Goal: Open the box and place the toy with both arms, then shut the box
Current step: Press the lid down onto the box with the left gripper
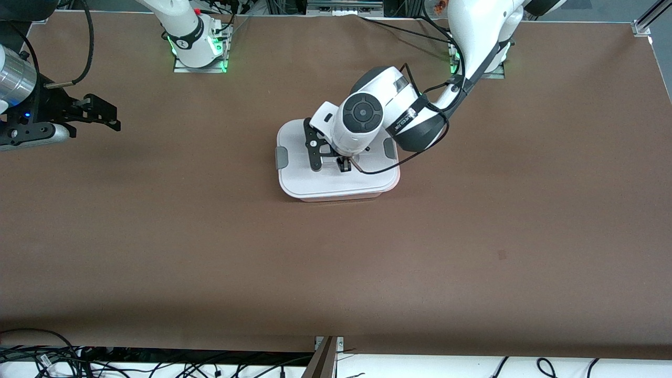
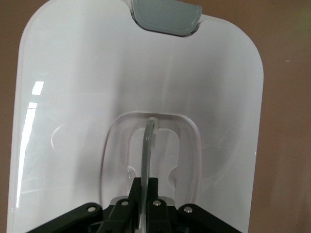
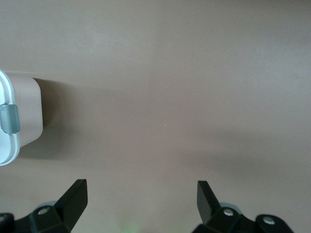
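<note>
Left gripper (image 1: pixel 344 165) clamped on clear handle (image 2: pixel 148 145) atop the lidded box (image 1: pixel 336 181); right gripper (image 1: pixel 100 113) spread wide, waiting well apart toward right arm's table end.

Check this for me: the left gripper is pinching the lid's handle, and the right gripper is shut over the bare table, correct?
Not quite. The right gripper is open, its fingers spread wide over the bare table, as the right wrist view shows. The left gripper is indeed pinching the lid's handle.
</note>
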`<state>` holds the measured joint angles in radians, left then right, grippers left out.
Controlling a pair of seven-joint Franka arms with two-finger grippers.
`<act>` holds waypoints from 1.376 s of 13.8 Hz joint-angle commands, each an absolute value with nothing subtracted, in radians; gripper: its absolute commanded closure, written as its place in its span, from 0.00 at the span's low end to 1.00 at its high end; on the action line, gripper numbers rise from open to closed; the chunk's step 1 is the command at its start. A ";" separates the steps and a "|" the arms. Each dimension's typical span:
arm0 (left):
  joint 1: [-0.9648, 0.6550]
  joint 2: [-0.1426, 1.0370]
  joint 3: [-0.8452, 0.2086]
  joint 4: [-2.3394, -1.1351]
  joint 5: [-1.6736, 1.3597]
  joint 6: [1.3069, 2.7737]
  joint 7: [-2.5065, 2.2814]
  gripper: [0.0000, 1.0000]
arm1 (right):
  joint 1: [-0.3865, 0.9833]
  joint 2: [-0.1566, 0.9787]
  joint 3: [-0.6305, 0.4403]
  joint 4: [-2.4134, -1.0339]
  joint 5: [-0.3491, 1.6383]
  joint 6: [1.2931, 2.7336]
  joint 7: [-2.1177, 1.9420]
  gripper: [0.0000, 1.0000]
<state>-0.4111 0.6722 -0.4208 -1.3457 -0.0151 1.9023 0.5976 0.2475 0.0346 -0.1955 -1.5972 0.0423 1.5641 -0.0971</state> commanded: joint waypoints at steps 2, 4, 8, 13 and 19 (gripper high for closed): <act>-0.413 0.653 -0.410 -1.365 -0.003 1.867 0.607 1.00 | 0.229 0.008 -0.175 -1.624 0.028 1.577 -0.089 0.00; -0.439 0.653 -0.408 -1.364 -0.002 1.871 0.603 1.00 | 0.229 0.008 -0.172 -1.624 0.028 1.575 -0.089 0.00; -0.451 0.655 -0.403 -1.361 0.005 1.879 0.610 1.00 | 0.229 0.008 -0.169 -1.624 0.026 1.575 -0.089 0.00; -0.448 0.663 -0.403 -1.359 0.034 1.922 0.607 1.00 | 0.229 0.006 -0.164 -1.621 0.026 1.577 -0.087 0.00; -0.443 0.670 -0.403 -1.361 0.043 1.960 0.600 1.00 | 0.229 0.008 -0.163 -1.623 0.025 1.577 -0.087 0.00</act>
